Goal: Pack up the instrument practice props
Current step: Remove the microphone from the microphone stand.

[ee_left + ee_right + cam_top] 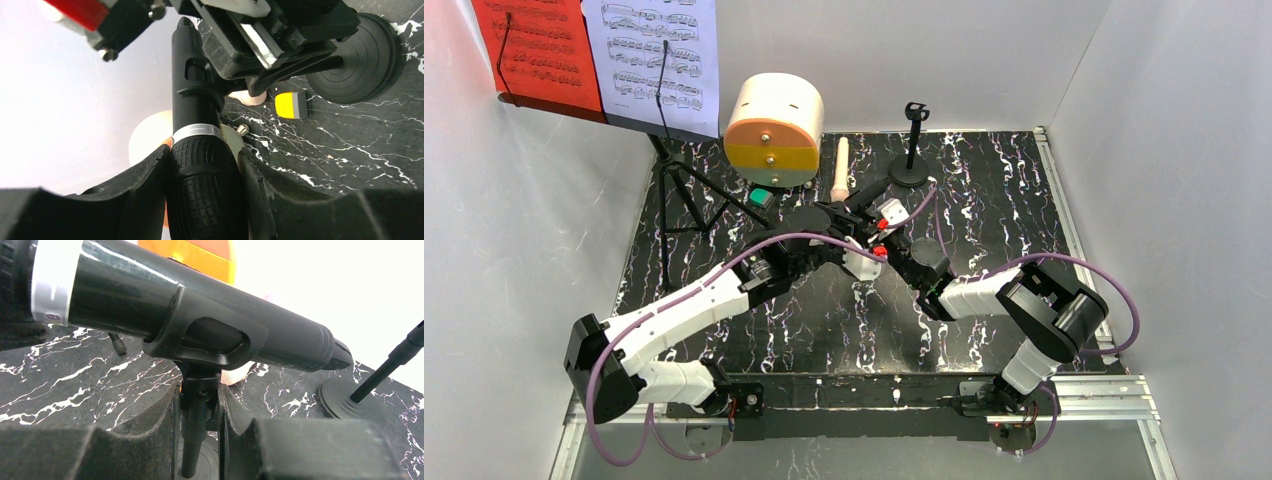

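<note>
Pinching the gridded head of the black microphone [200,190], the left end effector [204,155] is pressing a pad against each side of it. The microphone is lying roughly level above the middle of the desk [1014,200], seated in the clip of a mic holder [207,342]. The right end effector [199,405] is clamping that holder's thin stem just under the clip, with its fingers closed tight on either side. Whether the holder's round base is resting on the desk cannot be told. The two arms are meeting over the desk's centre, close together.

Behind them a cream microphone [841,165] is lying flat on the desk. Near it to the right, a second mic holder [912,150] is standing upright on its round base. A drum-shaped cream case [774,125] with an orange and yellow face is sitting at the back, left of the cream microphone. In the far left corner the music rack [649,127] is standing on its tripod legs, carrying a red page [529,50] and a white page [659,55] side by side.
</note>
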### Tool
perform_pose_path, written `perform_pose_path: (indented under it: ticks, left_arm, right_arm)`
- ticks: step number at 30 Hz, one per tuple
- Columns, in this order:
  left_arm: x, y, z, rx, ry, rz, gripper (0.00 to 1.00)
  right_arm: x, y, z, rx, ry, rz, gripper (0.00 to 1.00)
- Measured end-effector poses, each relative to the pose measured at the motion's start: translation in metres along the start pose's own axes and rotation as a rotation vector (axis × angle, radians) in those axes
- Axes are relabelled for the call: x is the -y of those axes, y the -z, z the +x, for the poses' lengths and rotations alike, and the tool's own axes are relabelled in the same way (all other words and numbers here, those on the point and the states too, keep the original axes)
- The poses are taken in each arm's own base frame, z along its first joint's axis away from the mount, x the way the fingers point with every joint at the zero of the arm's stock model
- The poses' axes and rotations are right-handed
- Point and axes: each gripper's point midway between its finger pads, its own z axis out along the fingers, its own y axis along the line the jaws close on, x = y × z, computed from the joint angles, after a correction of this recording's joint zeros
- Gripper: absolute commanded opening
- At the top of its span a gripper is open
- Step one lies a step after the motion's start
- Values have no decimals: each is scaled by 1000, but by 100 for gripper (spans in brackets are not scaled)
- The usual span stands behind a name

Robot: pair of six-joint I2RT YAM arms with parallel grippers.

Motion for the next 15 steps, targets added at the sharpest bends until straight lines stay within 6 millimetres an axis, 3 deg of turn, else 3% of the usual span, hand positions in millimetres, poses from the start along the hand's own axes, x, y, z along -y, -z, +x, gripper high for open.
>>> perform_pose_path:
  ticks: [4, 15]
  left_arm:
    - [1, 4, 1, -2, 11, 4, 11]
    - [7, 36, 3, -7, 71, 22, 0]
  right_arm:
    - [-2, 0, -1, 3, 0, -10, 1]
    - [-20, -1, -7, 37, 16, -116, 1]
